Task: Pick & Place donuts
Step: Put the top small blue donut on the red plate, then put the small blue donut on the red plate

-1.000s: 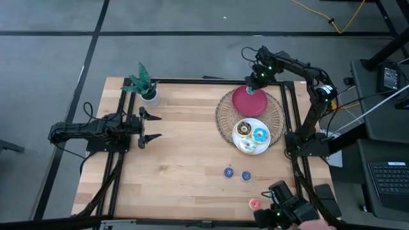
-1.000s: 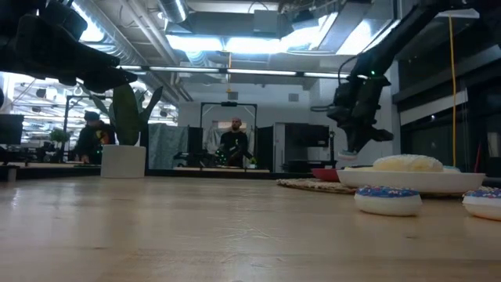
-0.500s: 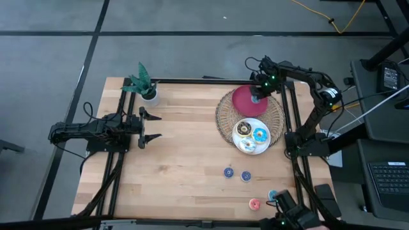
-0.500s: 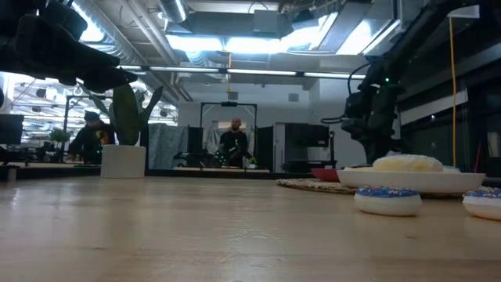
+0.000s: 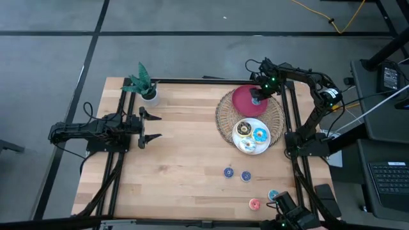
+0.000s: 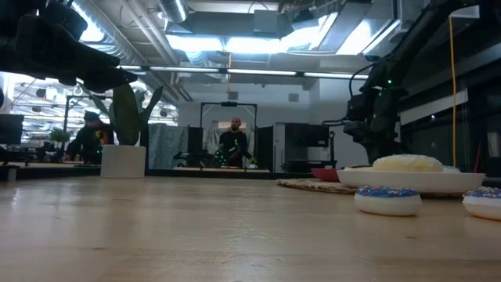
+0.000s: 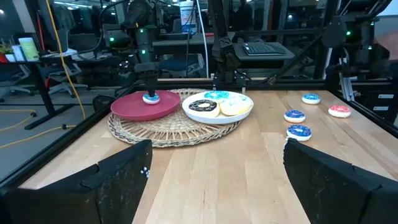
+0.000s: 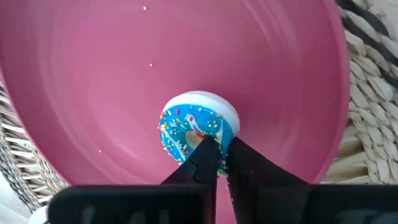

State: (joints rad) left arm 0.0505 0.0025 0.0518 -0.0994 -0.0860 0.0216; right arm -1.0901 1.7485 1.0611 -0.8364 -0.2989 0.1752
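My right gripper (image 5: 257, 97) stands over the red plate (image 5: 241, 102) on the woven mat, shut on a coin-sized blue donut (image 8: 198, 127). The left wrist view shows that donut (image 7: 151, 98) on the plate under the gripper. The white plate (image 5: 243, 145) carries three larger donuts: chocolate (image 5: 243, 129), blue-iced (image 5: 260, 135) and white-iced (image 5: 249, 145). Three more small blue donuts (image 5: 228, 172), (image 5: 246, 175), (image 5: 273, 195) and a red-pink one (image 5: 255, 204) lie flat on the table. My left gripper (image 5: 155, 126) waits open at the table's left side. My right gripper pinches the small blue donut at the near part of its ring (image 8: 208, 144) between two almost closed fingertips (image 8: 239, 152), coming from above and pointing down. The donut sits iced face up, with its pale underside (image 8: 214, 102) on the red plate.
A round woven mat (image 5: 275, 112) lies under both plates near the far right corner. A potted plant (image 5: 144, 84) stands at the far left corner. A dark object (image 5: 291, 211) sits at the near right edge. Bare wood stretches across the table's middle and left.
My right gripper moved from the red plate's far rim toward the near edge and down onto the plate, then stayed. The dark object at the near right edge drew back, uncovering a small blue donut.
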